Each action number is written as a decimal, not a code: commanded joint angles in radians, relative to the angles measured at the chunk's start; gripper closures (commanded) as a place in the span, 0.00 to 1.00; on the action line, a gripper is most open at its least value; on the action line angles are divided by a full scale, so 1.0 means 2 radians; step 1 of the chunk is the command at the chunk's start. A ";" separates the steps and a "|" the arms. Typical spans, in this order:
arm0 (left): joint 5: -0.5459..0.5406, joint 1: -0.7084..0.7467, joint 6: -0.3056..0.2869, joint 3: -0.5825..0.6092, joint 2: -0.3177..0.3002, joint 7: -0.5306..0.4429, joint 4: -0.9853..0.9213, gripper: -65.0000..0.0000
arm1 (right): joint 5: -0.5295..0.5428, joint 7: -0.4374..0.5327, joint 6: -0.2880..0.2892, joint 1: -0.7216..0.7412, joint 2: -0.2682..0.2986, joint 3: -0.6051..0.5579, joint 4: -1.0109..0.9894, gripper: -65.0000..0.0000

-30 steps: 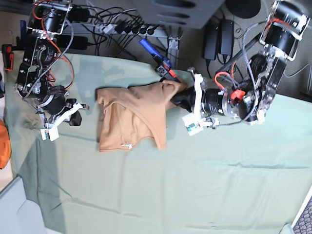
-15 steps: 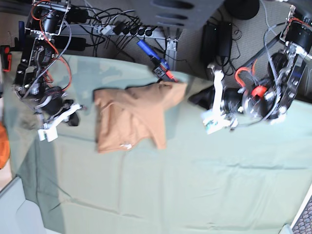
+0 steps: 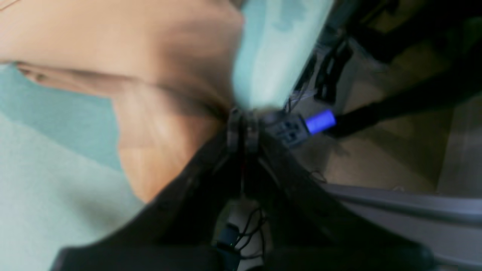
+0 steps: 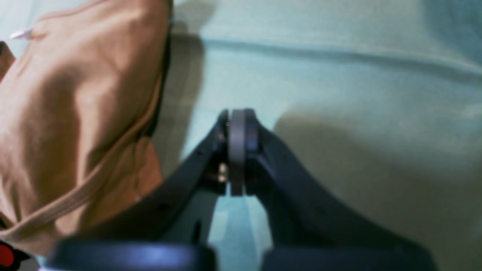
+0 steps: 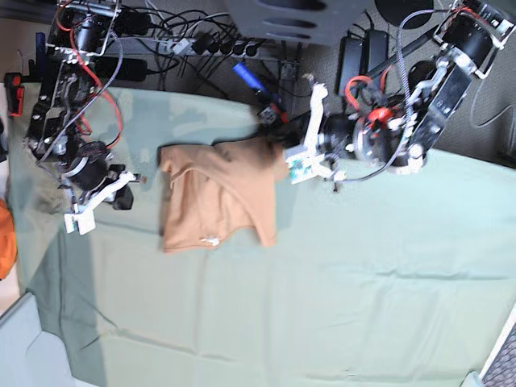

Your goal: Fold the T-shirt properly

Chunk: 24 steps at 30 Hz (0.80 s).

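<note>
The tan T-shirt (image 5: 214, 197) lies partly bunched on the green cloth, its white tag (image 5: 211, 241) at the near hem. My left gripper (image 5: 278, 153) is at the shirt's far right corner. In the left wrist view its jaws are shut, and folds of the T-shirt (image 3: 113, 45) run right into the left gripper (image 3: 243, 126), so it looks pinched on that corner. My right gripper (image 5: 129, 196) hovers left of the shirt. It is shut and empty over bare cloth in the right wrist view (image 4: 237, 120), with the T-shirt (image 4: 75, 113) off to its side.
The sage-green tablecloth (image 5: 322, 306) covers the table. Past the back edge lie a power strip with cables (image 5: 210, 44) and a blue-handled tool (image 5: 246, 76), very close to the left gripper. An orange object (image 5: 6, 238) sits at the left edge.
The left arm swung right, then came back left and toward the back edge. The shirt's right corner now lies further left. The right arm has barely moved.
</note>
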 commanded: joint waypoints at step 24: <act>0.004 -0.157 -0.006 0.051 -0.021 -0.024 -0.101 1.00 | 0.049 -0.015 0.046 -0.033 -0.061 0.001 0.006 1.00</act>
